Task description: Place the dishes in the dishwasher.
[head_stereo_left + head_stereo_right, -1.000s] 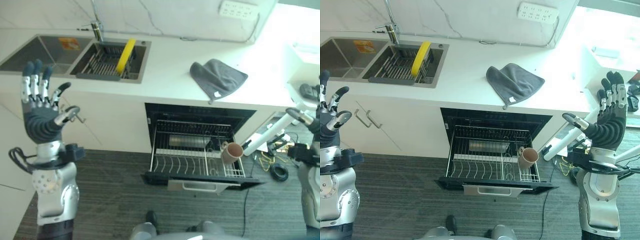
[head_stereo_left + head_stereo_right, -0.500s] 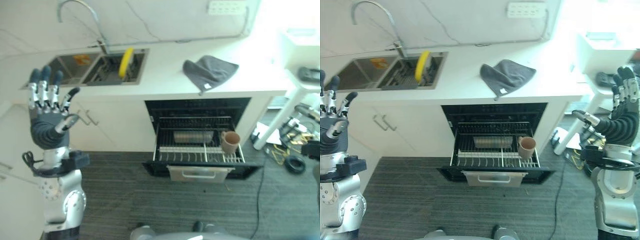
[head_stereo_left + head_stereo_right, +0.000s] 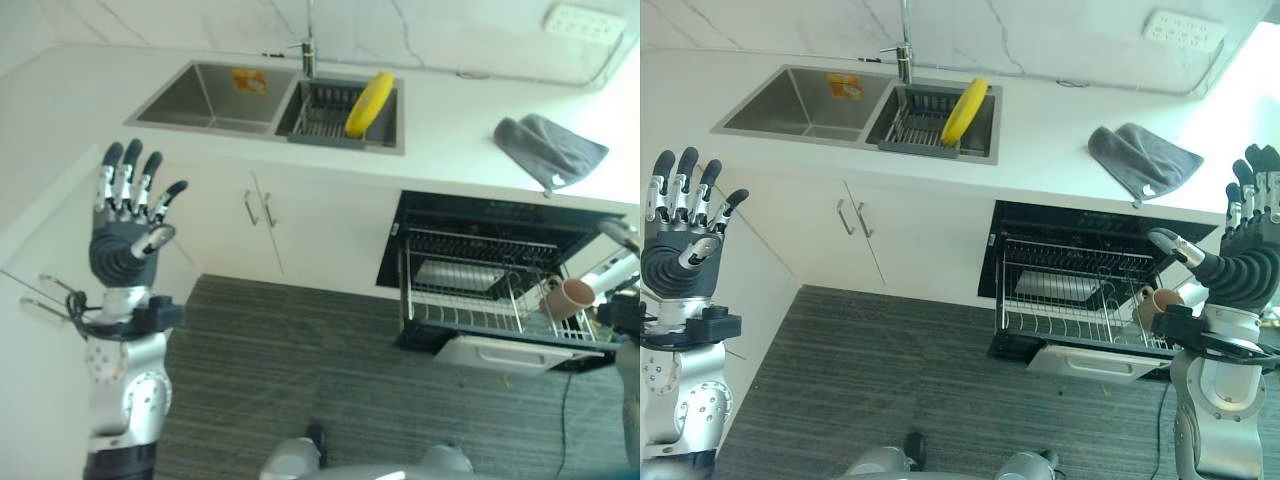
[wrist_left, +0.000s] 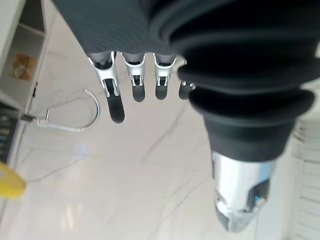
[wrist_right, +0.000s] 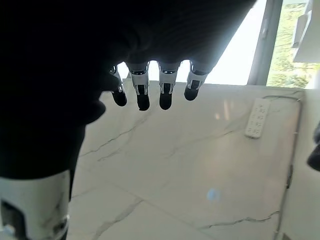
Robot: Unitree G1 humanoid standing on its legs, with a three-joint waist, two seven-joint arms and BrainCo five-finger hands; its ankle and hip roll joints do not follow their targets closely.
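Note:
A yellow plate (image 3: 369, 102) stands on edge in the dark rack (image 3: 318, 112) of the right sink basin. The dishwasher (image 3: 500, 268) under the counter is open with its wire rack (image 3: 1080, 312) pulled out. A brown mug (image 3: 570, 294) sits at the rack's right end and a metal tray (image 3: 1059, 287) lies at its back. My left hand (image 3: 128, 232) is raised at the left, fingers straight, holding nothing. My right hand (image 3: 1252, 250) is raised at the far right, open and empty, close to the mug.
A grey cloth (image 3: 548, 148) lies on the white counter (image 3: 450, 130) right of the sink. The left basin (image 3: 205, 95) holds nothing. A tap (image 3: 905, 55) stands behind the sink. White cabinet doors (image 3: 270, 225) sit left of the dishwasher, above dark striped floor (image 3: 300, 370).
The camera has swung left, so the sink now sits centre and the dishwasher at the right. Both hands stay raised and open. Plate, mug and cloth keep their places.

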